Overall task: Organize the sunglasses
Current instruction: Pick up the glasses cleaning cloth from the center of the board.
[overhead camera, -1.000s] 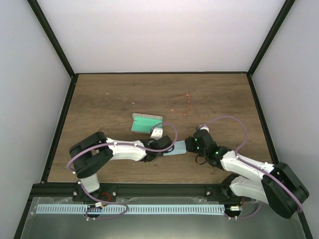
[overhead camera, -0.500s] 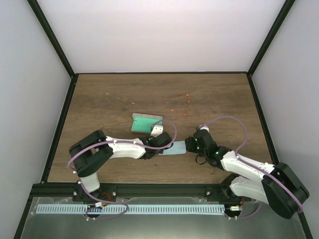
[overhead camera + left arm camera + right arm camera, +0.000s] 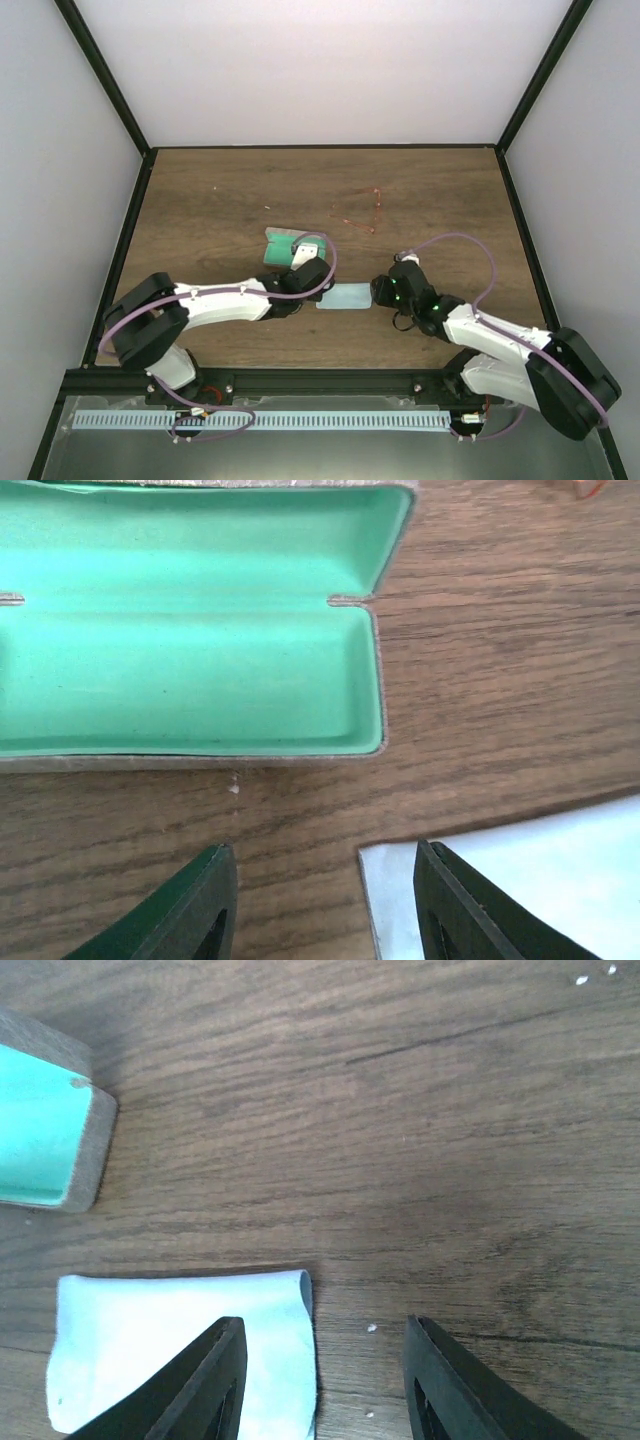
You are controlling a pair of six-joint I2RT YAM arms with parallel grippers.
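Observation:
The sunglasses (image 3: 362, 212), a thin red wire frame, lie on the table beyond both arms. The grey case with green lining (image 3: 287, 247) lies open; it fills the top of the left wrist view (image 3: 190, 620) and its corner shows in the right wrist view (image 3: 50, 1130). The pale blue cloth (image 3: 346, 297) lies flat between the grippers. My left gripper (image 3: 325, 900) is open and empty, low over the table between the case and the cloth's left edge (image 3: 520, 880). My right gripper (image 3: 320, 1380) is open and empty over the cloth's right edge (image 3: 180, 1340).
Dark wooden table (image 3: 220, 200) with a black raised rim and white walls on three sides. Small white crumbs lie on the wood near the right gripper (image 3: 372, 1328).
My left arm has drawn back and its gripper moved up and left off the cloth towards the case. The cloth now lies more exposed. The right arm has not moved.

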